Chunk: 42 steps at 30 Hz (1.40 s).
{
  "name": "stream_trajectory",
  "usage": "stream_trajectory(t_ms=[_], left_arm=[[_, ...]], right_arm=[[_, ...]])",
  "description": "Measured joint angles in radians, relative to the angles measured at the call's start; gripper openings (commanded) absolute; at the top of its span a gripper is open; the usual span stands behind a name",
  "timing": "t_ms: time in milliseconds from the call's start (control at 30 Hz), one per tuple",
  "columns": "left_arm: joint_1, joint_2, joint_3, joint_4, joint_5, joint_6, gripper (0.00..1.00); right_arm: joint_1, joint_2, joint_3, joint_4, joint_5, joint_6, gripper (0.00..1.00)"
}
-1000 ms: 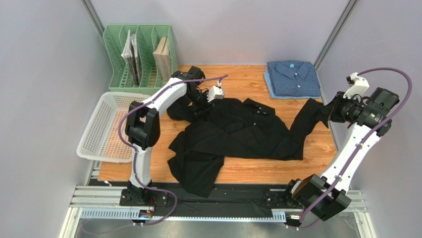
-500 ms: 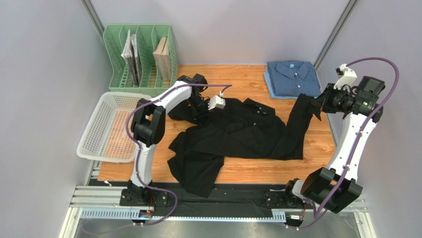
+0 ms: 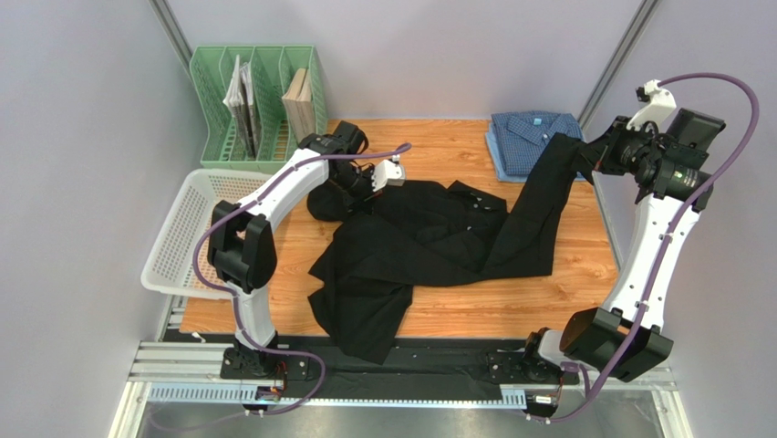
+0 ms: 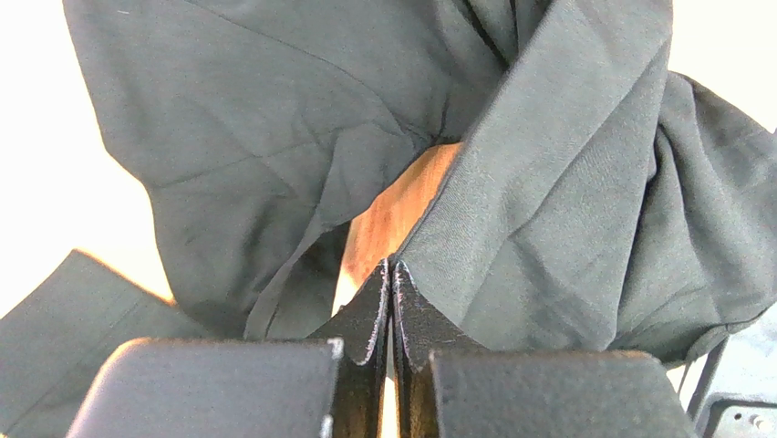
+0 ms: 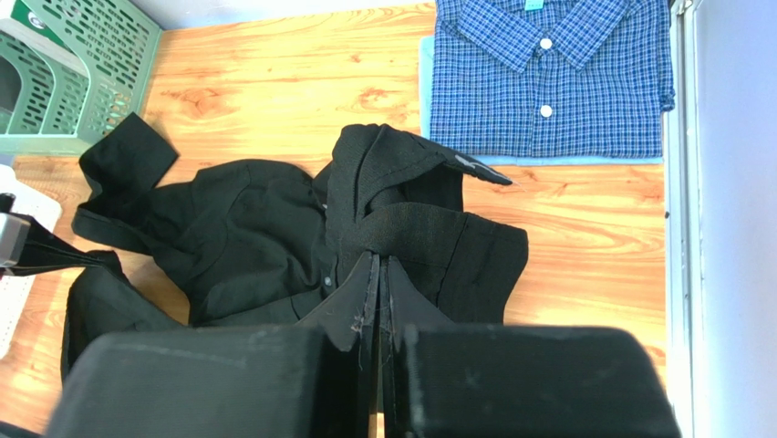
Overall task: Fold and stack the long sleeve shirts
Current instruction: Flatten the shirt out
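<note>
Top external view: the black shirt [image 3: 429, 242] lies spread across the table [image 3: 438, 146]. The left gripper [image 4: 392, 269] is clenched on its far-left fabric. The right gripper [image 5: 377, 263] is clenched on the raised sleeve. The blue shirt [image 3: 533, 137] lies folded at the far right corner.

top view: fixed, high behind the arm bases, looks down on the whole table [image 3: 456, 310]. left wrist view: hard up against the black shirt [image 4: 565, 210], left gripper [image 4: 392, 274] at bottom edge. right wrist view: raised, looks down past right gripper [image 5: 377, 269] over black shirt toward blue shirt [image 5: 547, 78]. all three share the black shirt.
</note>
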Motion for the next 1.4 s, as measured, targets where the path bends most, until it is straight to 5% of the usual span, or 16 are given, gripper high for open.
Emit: stream_trajectory(t_ms=[333,633,733,867,1100,1133,1167,1267,1400], left_arm=[[0.031,-0.037,0.064,0.019,0.002,-0.172,0.0],[0.098,-0.237,0.368,0.097,-0.021,-0.396,0.0],[0.09,-0.335,0.331,0.106,-0.015,-0.401,0.0],[0.089,-0.457,0.108,0.122,-0.019,-0.401,0.0],[0.127,-0.472,-0.203,0.137,-0.053,-0.426,0.0],[0.141,-0.459,-0.223,0.14,-0.054,-0.433,0.0],[0.153,-0.444,-0.232,0.143,-0.052,-0.439,0.0],[0.188,-0.392,-0.235,0.161,-0.048,-0.454,0.0],[0.219,-0.335,-0.235,0.171,-0.045,-0.455,0.0]], right_arm=[[0.0,0.003,0.057,0.039,0.024,0.096,0.0],[0.002,0.195,0.564,0.193,-0.029,0.351,0.0],[0.032,0.148,0.472,0.193,-0.059,0.354,0.0],[0.161,0.023,0.138,0.188,-0.067,0.275,0.0],[0.432,-0.252,-0.364,0.075,-0.033,-0.032,0.0],[0.498,-0.322,-0.436,0.064,-0.007,-0.081,0.06],[0.562,-0.383,-0.496,0.045,0.011,-0.122,0.38],[0.72,-0.5,-0.672,0.018,0.084,-0.238,0.91],[0.792,-0.44,-0.719,-0.06,0.162,-0.314,0.93]])
